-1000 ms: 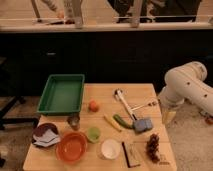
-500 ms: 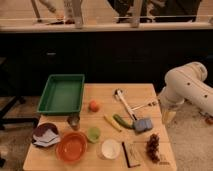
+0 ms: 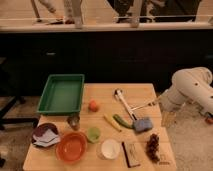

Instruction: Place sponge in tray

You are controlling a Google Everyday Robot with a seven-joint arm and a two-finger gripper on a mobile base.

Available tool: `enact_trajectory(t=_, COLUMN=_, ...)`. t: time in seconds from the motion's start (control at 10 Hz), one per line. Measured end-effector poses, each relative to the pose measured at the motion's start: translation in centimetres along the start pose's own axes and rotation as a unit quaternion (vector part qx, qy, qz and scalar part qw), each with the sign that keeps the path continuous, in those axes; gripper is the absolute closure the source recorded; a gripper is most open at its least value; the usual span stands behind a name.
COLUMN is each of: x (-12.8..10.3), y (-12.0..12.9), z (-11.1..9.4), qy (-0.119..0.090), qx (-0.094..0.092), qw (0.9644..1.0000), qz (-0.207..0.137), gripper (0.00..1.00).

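Tray (image 3: 62,94) green, at the table's (image 3: 102,161) back-left corner. Orange bowl (image 3: 71,147), green cup (image 3: 93,134) and white cup (image 3: 110,148) along the front. Sponge (image 3: 142,124) grey-blue, flat on the table near the right edge, well apart from tray, at the near end of a long-handled utensil (image 3: 126,104); touching or not, can't tell. Tan block (image 3: 131,152) in front of it. Gripper (image 3: 167,116) off the table's right edge, below the white arm (image 3: 192,89), near sponge but not on it. Clenched or released: cannot tell.
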Motion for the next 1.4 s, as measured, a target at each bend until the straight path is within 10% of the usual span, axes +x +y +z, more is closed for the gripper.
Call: enact_trajectory(t=1.4, x=-2.7, y=-0.5, z=6.6, qy=0.02, qx=-0.042, qw=0.9942, qz=-0.097, gripper=0.2)
